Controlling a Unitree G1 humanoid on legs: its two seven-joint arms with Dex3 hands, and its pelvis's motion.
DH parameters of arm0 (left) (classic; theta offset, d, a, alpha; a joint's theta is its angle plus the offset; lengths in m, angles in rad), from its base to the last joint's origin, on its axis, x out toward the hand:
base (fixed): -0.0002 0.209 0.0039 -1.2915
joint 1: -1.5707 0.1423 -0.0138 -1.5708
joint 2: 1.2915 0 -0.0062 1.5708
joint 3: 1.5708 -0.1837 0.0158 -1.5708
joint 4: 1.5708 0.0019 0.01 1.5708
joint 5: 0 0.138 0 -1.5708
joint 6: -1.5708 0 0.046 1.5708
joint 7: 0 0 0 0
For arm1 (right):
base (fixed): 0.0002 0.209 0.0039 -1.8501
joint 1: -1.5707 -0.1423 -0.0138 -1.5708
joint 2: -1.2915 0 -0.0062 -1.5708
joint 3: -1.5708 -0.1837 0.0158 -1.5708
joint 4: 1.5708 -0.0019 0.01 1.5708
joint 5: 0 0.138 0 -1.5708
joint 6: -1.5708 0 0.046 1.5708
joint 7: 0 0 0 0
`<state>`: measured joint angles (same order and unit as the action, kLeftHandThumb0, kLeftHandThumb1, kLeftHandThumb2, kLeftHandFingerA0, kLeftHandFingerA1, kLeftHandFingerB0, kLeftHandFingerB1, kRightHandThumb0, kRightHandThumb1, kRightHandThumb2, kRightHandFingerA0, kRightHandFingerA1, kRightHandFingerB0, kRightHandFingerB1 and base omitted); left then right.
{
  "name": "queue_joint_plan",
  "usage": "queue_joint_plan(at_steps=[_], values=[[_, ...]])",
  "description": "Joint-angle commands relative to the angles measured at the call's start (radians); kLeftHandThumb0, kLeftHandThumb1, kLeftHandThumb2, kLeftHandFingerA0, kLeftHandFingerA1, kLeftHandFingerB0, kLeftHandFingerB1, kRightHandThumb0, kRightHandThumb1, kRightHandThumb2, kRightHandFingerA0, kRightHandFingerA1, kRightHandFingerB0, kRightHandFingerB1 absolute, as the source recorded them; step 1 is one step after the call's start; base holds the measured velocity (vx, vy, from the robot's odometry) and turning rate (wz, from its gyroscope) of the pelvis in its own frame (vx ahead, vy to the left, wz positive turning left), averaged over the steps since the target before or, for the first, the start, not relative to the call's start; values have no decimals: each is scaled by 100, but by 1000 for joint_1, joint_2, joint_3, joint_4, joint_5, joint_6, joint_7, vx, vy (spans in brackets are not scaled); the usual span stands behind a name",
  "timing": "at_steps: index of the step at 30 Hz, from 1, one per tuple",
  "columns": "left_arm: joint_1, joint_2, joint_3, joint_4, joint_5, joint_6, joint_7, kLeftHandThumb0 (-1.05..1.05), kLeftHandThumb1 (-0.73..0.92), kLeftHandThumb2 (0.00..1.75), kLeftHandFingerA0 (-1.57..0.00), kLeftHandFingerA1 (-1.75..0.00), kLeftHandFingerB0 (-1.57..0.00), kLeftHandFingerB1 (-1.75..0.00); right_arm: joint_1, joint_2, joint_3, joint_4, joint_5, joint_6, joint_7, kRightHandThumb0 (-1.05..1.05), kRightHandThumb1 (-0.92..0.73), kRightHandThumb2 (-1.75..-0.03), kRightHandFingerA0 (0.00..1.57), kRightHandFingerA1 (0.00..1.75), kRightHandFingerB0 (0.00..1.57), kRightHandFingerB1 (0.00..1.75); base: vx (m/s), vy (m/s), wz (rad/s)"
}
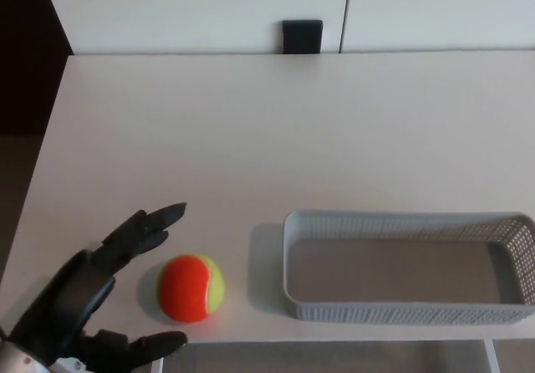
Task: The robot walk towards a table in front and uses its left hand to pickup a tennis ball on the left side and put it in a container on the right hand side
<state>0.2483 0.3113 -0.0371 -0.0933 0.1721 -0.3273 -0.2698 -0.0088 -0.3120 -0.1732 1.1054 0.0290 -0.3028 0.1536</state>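
Observation:
An orange and yellow tennis ball lies on the white table near its front edge, left of centre. My left hand comes in from the lower left, open, with its two fingers stretched above the ball and the thumb below it. The ball sits between the fingertips and the thumb, apart from them. A grey mesh basket stands empty on the right, a short gap from the ball. My right hand does not show.
A small black block stands at the table's far edge against the white wall. The table's left edge drops to dark floor. The front edge runs just under the ball and basket.

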Motion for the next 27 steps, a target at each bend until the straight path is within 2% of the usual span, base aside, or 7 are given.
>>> queue_joint_plan(at_steps=[1, 3, 13, 19, 24, 25, 27], values=[[5, -8, -19, -15, 71, 50, 44, -56, 47, 55, -24, -33, -13, -25, -4, -14, -9, -6, 9, 18, 6, -53, -40, -57, 92, 58, 58, 41, 0, 0, 0], [7, -14, -28, -20, 86, 65, 54, -61, 40, 71, -18, -42, -7, -33, -2, -13, -7, -7, 7, 17, 6, -50, -44, -55, 90, 56, 58, 40, 0, 0, 0], [-12, -48, -60, -9, 151, 106, 106, -64, 41, 71, -21, -42, -9, -34, -11, -10, -3, -23, 3, 28, -2, -56, -38, -79, 93, 70, 51, 52, 0, 0, 0], [-51, -64, -65, 31, 163, 127, 131, -65, 41, 72, -20, -43, -10, -34, -13, -8, -9, -30, 10, 23, 1, -58, -37, -77, 94, 69, 52, 52, 0, 0, 0], [-98, -61, -82, 71, 219, 153, 153, -64, 50, 55, -26, -34, -12, -27, -13, -8, -9, -34, 12, 25, 4, -55, -36, -77, 94, 70, 51, 52, 0, 0, 0], [-122, -61, -96, 86, 240, 174, 151, -65, 41, 74, -21, -44, -7, -31, -15, -8, -8, -38, 11, 28, 2, -58, -37, -77, 91, 66, 52, 52, 0, 0, 0], [-147, -59, -117, 101, 265, 194, 150, -63, 41, 73, -23, -44, -7, -32, -14, -9, -8, -43, 10, 30, 0, -58, -37, -77, 91, 66, 53, 52, 0, 0, 0]])
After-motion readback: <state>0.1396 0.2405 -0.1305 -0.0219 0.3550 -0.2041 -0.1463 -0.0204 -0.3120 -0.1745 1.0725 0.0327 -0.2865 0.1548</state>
